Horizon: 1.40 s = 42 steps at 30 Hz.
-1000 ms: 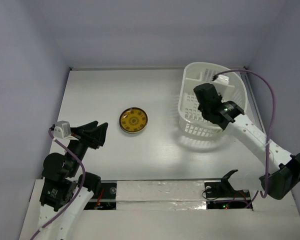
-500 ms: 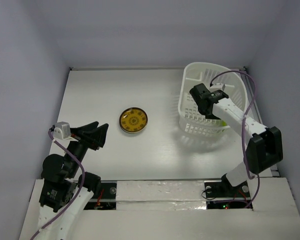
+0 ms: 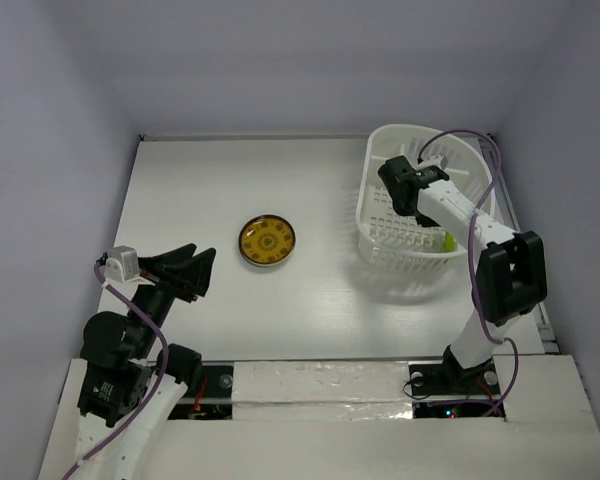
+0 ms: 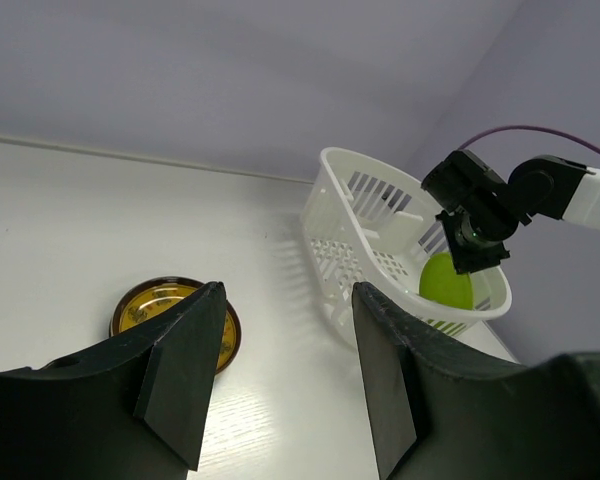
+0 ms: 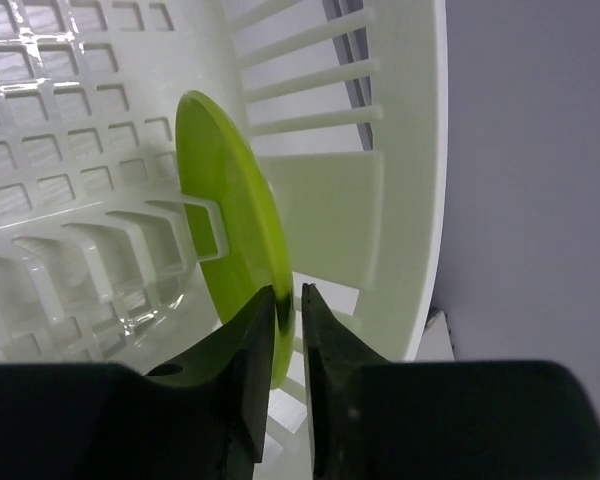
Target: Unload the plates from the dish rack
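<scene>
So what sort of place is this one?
Probably a lab test cell, not a kitchen: a white table boxed by plain walls, left arm and right arm mounted at its near edge, with a dish rack, yellow plate and green plate as props.

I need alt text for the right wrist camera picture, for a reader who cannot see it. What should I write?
The right gripper, dark and almost closed, straddles the rim of a lime green round plate that stands on edge inside a white slotted plastic dish rack.
</scene>
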Each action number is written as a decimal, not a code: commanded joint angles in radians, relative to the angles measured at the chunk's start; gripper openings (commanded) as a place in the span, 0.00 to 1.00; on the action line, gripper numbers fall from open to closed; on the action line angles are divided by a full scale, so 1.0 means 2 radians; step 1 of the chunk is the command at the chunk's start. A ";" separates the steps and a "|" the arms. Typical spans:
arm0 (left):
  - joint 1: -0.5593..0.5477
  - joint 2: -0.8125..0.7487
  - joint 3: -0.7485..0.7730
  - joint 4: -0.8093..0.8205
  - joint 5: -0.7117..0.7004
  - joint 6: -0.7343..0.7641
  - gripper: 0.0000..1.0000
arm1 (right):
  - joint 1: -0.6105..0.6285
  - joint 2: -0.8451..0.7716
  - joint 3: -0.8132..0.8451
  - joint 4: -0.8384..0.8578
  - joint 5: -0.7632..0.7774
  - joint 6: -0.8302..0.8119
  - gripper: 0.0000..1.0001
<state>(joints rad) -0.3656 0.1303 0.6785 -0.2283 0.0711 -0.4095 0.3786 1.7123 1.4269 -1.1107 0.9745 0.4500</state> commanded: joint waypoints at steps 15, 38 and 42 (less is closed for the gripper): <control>-0.004 -0.002 -0.004 0.024 0.007 0.000 0.50 | -0.001 -0.023 0.038 -0.008 0.042 -0.040 0.00; -0.004 0.002 -0.005 0.025 0.007 -0.001 0.50 | -0.005 -0.075 -0.032 0.115 -0.063 -0.081 0.42; -0.004 0.002 -0.005 0.024 0.007 -0.001 0.50 | -0.005 -0.042 -0.023 0.107 -0.036 -0.079 0.40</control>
<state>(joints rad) -0.3656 0.1307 0.6785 -0.2283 0.0746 -0.4095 0.3740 1.5925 1.3724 -0.9237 0.8612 0.3023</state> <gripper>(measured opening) 0.502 0.405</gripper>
